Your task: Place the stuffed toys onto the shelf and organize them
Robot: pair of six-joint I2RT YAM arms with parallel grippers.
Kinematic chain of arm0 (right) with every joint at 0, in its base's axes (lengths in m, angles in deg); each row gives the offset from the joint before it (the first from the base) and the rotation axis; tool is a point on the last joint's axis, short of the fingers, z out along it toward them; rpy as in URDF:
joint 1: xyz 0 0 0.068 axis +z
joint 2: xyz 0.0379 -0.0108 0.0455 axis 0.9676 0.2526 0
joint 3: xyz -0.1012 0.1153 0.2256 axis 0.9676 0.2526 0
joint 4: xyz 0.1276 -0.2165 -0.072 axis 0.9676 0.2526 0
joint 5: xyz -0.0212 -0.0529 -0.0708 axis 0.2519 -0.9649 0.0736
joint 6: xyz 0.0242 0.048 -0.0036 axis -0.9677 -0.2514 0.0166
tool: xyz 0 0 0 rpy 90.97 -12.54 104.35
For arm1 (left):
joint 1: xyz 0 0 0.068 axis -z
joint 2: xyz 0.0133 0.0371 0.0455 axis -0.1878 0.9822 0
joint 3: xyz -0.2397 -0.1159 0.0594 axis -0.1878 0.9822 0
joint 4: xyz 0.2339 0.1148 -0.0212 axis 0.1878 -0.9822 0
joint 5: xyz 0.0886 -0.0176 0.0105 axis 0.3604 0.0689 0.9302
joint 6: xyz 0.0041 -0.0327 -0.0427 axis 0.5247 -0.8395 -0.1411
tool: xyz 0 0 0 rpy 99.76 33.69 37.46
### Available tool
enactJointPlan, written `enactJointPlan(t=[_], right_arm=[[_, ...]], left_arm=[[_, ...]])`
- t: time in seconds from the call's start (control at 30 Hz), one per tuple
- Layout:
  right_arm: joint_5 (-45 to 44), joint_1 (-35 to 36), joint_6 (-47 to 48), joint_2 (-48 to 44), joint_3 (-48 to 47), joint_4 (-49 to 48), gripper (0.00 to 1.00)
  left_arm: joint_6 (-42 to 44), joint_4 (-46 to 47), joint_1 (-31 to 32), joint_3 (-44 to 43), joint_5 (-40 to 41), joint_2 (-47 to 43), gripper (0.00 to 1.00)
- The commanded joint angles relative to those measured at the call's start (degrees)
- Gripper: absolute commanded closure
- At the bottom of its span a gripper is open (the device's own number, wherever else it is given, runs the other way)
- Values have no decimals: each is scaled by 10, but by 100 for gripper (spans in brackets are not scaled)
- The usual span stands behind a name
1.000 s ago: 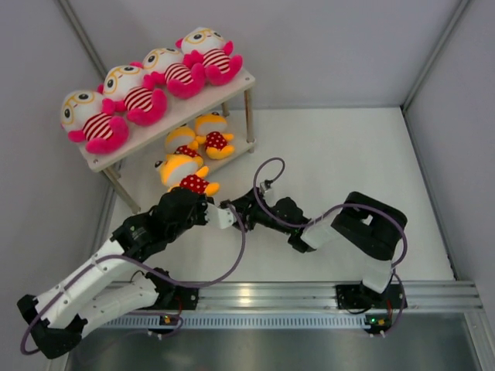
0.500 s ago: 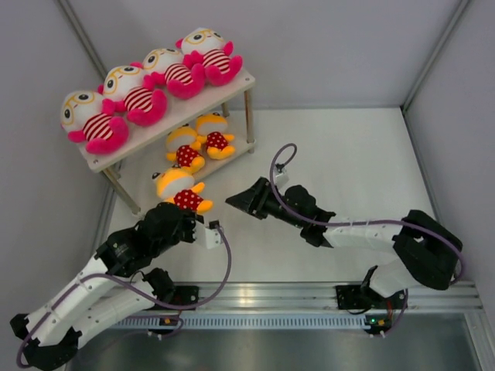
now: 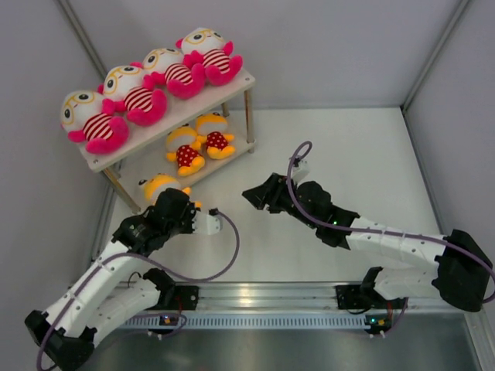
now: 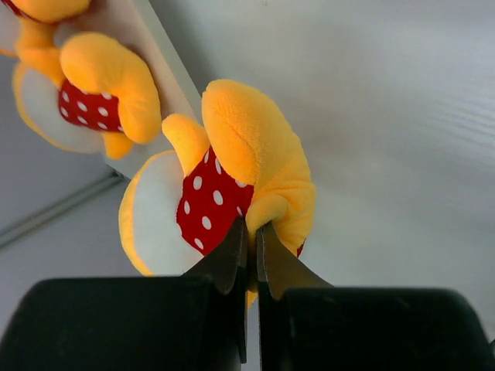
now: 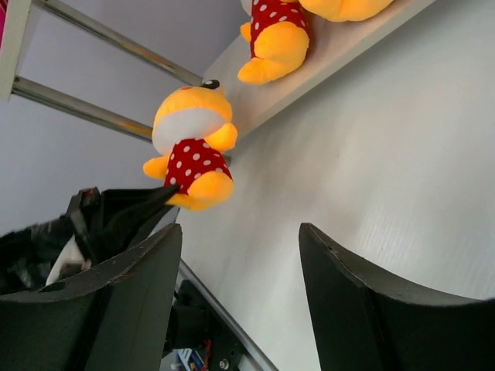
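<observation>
Top view first. The shelf (image 3: 203, 102) sits at ten o'clock. Four big striped toys (image 3: 139, 97) line its top board, and two small toys (image 3: 187, 148) lie on the lower board (image 3: 236, 147). The last small yellow toy (image 3: 158, 185) is at eight o'clock, just off the shelf's near left corner, hanging from the left gripper (image 3: 175, 202). The right gripper (image 3: 251, 193) sits near centre with nothing in it. The bare table (image 3: 348, 154) from one to four o'clock gives it plenty of room to swing clear.

Over to the left wrist. The fingers (image 4: 232, 259) are pinched tight on a fold of plush at the toy's lower edge, right where the dotted shirt meets a yellow leg. The toy looks soft and light and squashes easily. A pinch on a limb or a shirt fold grips well, though the body will likely flop and swing. A neighbour toy lies at eleven o'clock on the board edge.

Now the right wrist. Its jaws stand wide apart and empty. The held toy hangs at ten o'clock beside a silver leg (image 5: 100, 50). That leg and the board's lip (image 5: 309, 77) are the snags. The free slot looks to be the lower board's left end, and it's a narrow entry under the top board.
</observation>
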Motion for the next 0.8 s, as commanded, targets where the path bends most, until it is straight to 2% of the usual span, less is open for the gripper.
enactJointPlan(t=[0.0,0.03,0.13,0.33,0.4,0.6,0.77], right_arm=[[-23,-5,29,-30,-14,21,37],[-25,-5,34,-37,-12,25,37],[-33,-6,43,-52,-10,40,37],[-66,-5,62,-76,-4,59,36],[-73,-6,66,-80,-5,62,36],[-77,-6,74,-81,-5,67,36],[-84,-5,80,-88,-2,70,36]], left_arm=[[20,65,-92,-28,-42,56,100],[25,67,-149,-45,-67,74,100],[46,69,-211,-60,-96,101,100],[137,103,-221,-37,-125,102,100],[162,103,-234,-33,-166,112,100],[290,102,-332,-35,-216,169,100],[371,102,-380,-50,-247,205,100]])
